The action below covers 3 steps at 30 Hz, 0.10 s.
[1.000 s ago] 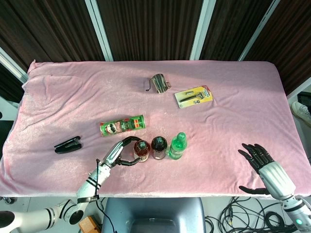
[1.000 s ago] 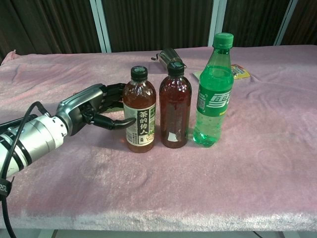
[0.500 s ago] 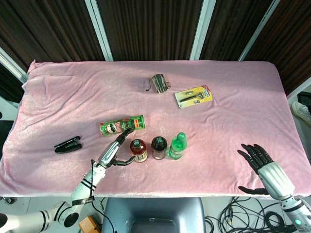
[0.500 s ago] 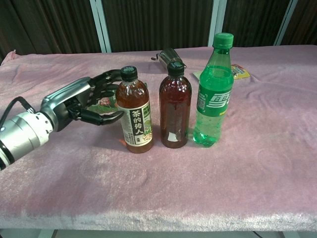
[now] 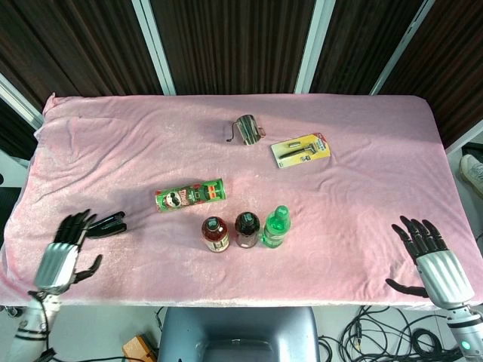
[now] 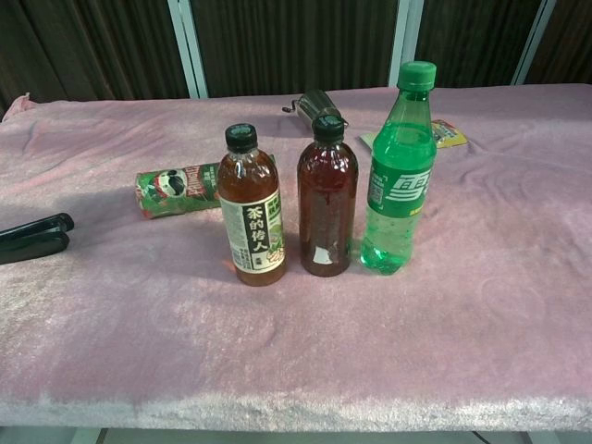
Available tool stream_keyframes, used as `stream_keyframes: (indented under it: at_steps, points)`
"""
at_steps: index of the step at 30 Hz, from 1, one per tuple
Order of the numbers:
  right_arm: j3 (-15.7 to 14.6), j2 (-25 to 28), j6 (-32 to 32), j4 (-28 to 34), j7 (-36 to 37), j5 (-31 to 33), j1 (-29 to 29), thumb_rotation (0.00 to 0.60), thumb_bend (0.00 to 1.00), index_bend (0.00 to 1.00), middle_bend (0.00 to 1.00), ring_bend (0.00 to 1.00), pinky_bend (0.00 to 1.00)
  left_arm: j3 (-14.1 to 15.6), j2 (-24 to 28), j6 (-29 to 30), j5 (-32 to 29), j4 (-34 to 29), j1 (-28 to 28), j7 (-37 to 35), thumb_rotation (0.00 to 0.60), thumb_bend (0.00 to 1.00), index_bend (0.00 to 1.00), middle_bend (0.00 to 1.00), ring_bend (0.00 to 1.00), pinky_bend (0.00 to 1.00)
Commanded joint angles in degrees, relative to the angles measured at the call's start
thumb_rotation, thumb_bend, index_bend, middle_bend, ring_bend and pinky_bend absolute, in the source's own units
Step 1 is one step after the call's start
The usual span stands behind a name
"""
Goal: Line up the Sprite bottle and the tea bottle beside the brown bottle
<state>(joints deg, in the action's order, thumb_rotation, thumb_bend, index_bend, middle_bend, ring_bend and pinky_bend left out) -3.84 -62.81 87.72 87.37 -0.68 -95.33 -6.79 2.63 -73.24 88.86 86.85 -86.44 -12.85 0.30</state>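
Observation:
Three bottles stand upright in a row near the front of the pink table. The tea bottle [image 5: 215,234] [image 6: 252,220] is on the left, the brown bottle [image 5: 246,229] [image 6: 326,198] in the middle, the green Sprite bottle [image 5: 275,227] [image 6: 400,173] on the right. My left hand [image 5: 64,257] hovers open at the front left edge, far from the bottles. At the front right corner my right hand [image 5: 432,259] is open with fingers spread. Neither hand shows in the chest view.
A green snack can [image 5: 189,195] [image 6: 176,189] lies on its side behind the tea bottle. A black stapler [image 5: 106,225] [image 6: 33,238] lies just beyond my left hand. A metal cup [image 5: 246,130] and a yellow card pack [image 5: 301,150] sit farther back.
My left hand let go of the tea bottle and drew back to the front left edge. The tea bottle now stands free. My right hand shifted slightly right.

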Motion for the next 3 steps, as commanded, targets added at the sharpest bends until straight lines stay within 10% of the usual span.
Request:
stream_keyframes:
  at_steps: [1,3]
  points:
    - [0.3,0.2,-1.6,2.6,-2.4,1.0,0.8,0.6,0.13,0.0,0.0,0.0,0.05,3.7,5.8,6.1,2.7,-3.7,7.1,5.1,0.6,0.36,0.0,0.0,0.0,0.0]
    - [0.3,0.3,-2.0,2.4,-2.2,0.9,0.7,0.6,0.13,0.0,0.0,0.0,0.05,3.8,6.0,5.1,3.0,-4.0,7.0,5.0,0.6,0.37,0.0,0.0,0.0,0.0]
